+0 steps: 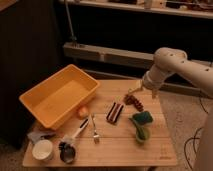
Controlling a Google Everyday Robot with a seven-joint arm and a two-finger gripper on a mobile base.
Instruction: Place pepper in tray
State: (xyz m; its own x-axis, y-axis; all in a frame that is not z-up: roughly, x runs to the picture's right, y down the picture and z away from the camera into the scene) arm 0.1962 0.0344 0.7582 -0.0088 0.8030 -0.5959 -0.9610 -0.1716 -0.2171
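Robot test lab, dimly lit. Slatted wooden worktop (150, 146) laid with kitchen utensils (94, 129). White robot arm (167, 62), gripper (136, 92) above the worktop's far right side; cables (192, 145) on speckled floor (180, 112).

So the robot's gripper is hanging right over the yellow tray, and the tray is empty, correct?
Not quite. The gripper hangs over the back right part of the table, high up near a reddish-brown cluster, well apart from the yellow tray. The tray does look empty. The camera view shows this.
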